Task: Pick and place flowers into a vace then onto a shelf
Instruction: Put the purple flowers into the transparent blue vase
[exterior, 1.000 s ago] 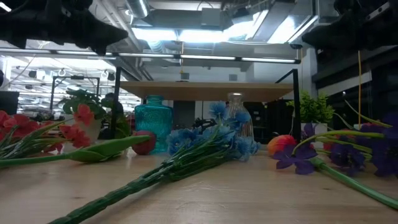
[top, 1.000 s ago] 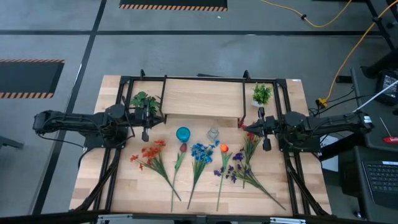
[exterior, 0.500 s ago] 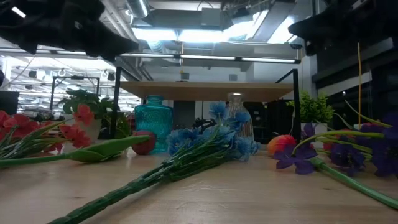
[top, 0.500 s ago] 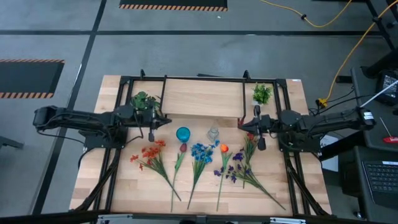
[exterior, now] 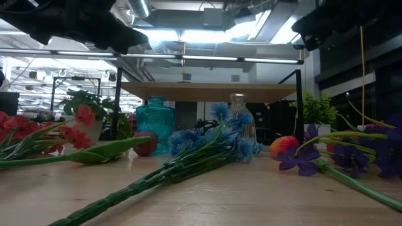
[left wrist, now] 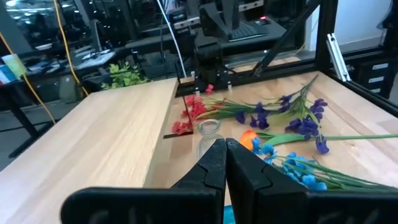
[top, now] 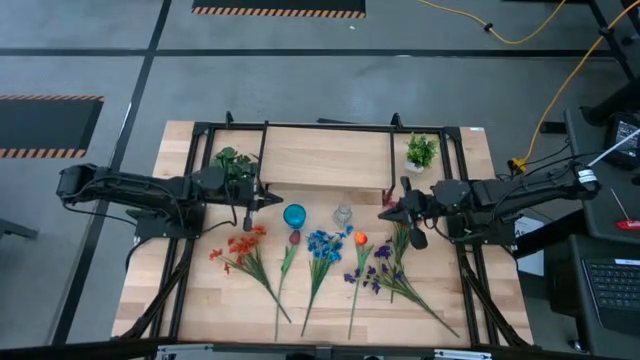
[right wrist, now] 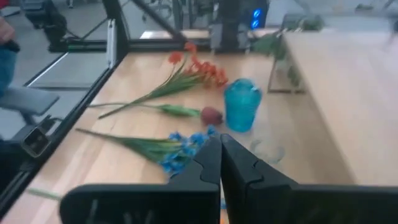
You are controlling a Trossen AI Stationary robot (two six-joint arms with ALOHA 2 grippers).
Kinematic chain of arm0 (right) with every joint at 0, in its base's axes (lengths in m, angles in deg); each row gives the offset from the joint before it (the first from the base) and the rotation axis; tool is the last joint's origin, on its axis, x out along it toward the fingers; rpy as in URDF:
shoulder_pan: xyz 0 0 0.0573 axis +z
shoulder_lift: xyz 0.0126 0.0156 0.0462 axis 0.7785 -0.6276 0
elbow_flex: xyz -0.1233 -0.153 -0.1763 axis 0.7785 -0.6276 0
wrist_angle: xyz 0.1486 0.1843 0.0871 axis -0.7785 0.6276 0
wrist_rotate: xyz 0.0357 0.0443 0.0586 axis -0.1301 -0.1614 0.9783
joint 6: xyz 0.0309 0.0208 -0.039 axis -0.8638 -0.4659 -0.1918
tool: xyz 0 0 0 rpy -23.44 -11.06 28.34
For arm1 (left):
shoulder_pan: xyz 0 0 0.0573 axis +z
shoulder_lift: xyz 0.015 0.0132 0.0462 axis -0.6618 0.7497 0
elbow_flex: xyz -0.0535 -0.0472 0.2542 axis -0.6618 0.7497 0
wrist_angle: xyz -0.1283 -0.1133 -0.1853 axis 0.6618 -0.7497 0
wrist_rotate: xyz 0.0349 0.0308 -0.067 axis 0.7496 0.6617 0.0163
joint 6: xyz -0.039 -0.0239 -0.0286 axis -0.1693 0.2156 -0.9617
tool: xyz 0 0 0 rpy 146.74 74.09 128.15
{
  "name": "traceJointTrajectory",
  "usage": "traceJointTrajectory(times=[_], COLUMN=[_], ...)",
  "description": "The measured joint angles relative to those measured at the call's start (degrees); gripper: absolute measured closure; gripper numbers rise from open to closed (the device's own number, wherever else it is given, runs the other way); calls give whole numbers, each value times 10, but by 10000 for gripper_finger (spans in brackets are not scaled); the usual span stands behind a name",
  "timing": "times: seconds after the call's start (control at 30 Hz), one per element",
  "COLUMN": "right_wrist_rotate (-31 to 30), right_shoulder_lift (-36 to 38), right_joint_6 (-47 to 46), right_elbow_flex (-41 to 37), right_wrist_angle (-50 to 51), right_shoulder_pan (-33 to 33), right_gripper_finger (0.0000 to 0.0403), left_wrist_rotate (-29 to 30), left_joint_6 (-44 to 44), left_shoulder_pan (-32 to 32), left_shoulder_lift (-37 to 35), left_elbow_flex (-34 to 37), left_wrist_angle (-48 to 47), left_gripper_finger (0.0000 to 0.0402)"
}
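Several flowers lie flat on the table's near half: a red-orange spray point(top: 243, 250), a dark-budded stem point(top: 290, 255), a blue spray point(top: 322, 245), an orange bud point(top: 360, 238), purple blooms point(top: 380, 272) and a red spray point(top: 403, 232). Behind them stand a teal vase point(top: 294, 215) and a clear glass vase point(top: 343, 214), in front of the shelf point(top: 325, 158). My left gripper point(top: 266, 197) hovers shut just left of the teal vase. My right gripper point(top: 383, 213) hovers shut, right of the clear vase. Both hold nothing.
Two small potted plants stand beside the shelf's ends, one at the left point(top: 232, 162) and one at the right point(top: 421, 151). A black metal frame point(top: 325, 126) rings the table. Bare wood lies along the near edge point(top: 330, 330) past the stem ends.
Both arms have reached inward over the table. My left gripper has gone toward the table's right, nearing the teal vase. My right gripper has gone toward the table's left and risen a little, over the red spray. Both have stayed shut. The flowers and vases have kept still.
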Motion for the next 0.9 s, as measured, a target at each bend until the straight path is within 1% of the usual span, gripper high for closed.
traceJointTrajectory(times=[0.07, 0.2, 0.33, 0.53, 0.7, 0.9], right_wrist_rotate=[-23, -99, -121, -195, -217, -248], right_shoulder_lift=[-13, -42, -73, -130, -185, -258], right_joint_6=[-26, -90, -145, -245, -323, -409], right_elbow_flex=[11, 34, 59, 115, 169, 246], right_wrist_angle=[27, 83, 102, 177, 231, 330], right_shoulder_pan=[21, 68, 119, 191, 239, 285], right_gripper_finger=[401, 401, 401, 402, 402, 402], left_wrist_rotate=[0, 0, 0, 1, 0, 0], left_joint_6=[0, 0, 0, 0, -9, -35], left_shoulder_pan=[0, 0, 1, 1, 1, 1], left_shoulder_lift=[0, -2, -3, -3, -3, -3], left_elbow_flex=[0, 0, 0, 0, 0, 0], left_wrist_angle=[-2, -1, -5, -7, -14, -15], left_gripper_finger=[398, 398, 398, 398, 398, 398])
